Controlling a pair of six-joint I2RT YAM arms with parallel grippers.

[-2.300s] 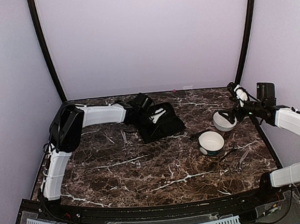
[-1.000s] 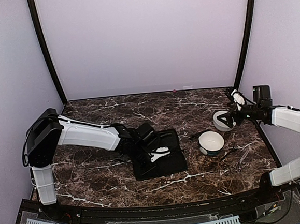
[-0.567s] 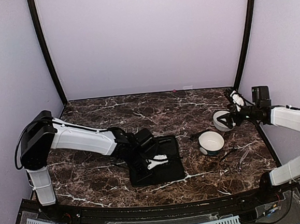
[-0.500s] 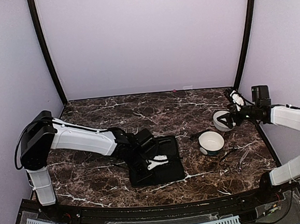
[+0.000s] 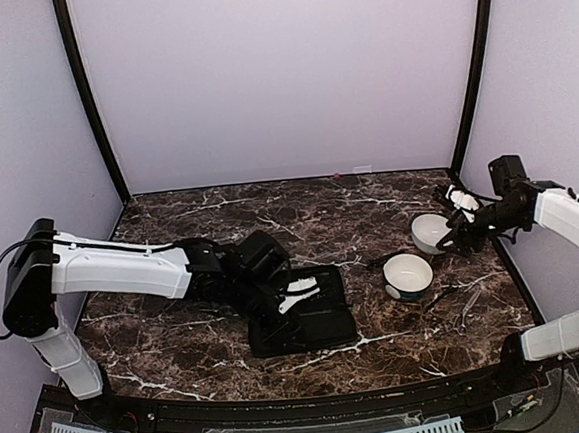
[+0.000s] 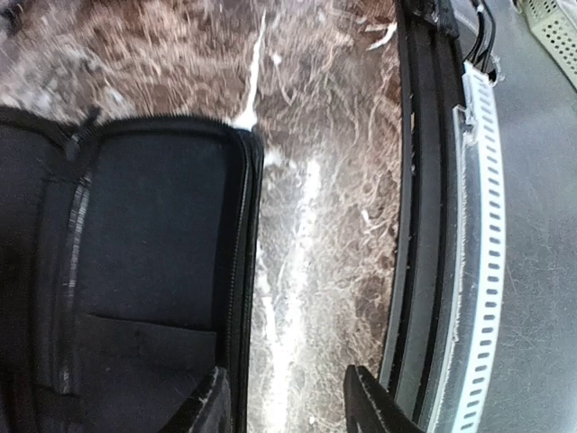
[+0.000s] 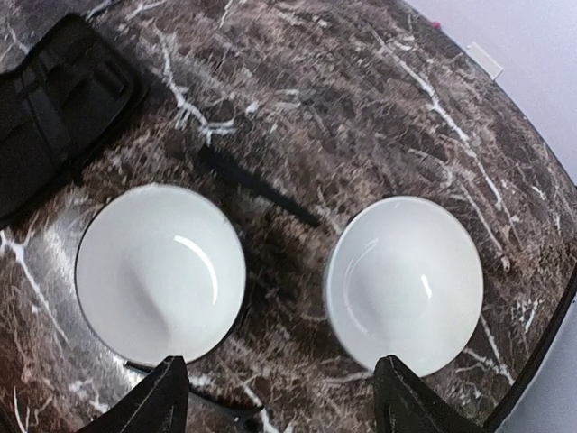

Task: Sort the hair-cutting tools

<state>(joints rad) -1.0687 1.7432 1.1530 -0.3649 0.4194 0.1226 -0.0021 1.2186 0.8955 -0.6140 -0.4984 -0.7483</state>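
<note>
Fingers on both arms gape empty — slim comb between the bowls looks light, stiff, pinchable mid-length.

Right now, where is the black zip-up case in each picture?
Top external: the black case lies near the front middle of the marble table.
Left wrist: it fills the left side.
Right wrist: it is in the top-left corner.
Shared landmark: the marble table, under the case in every view.

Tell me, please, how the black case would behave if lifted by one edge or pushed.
Probably floppy: the case lies open with soft-looking fabric panels and a zip, so a lifted edge may sag. Pushed, it would likely slide flat on the table, not roll or tip.
</note>
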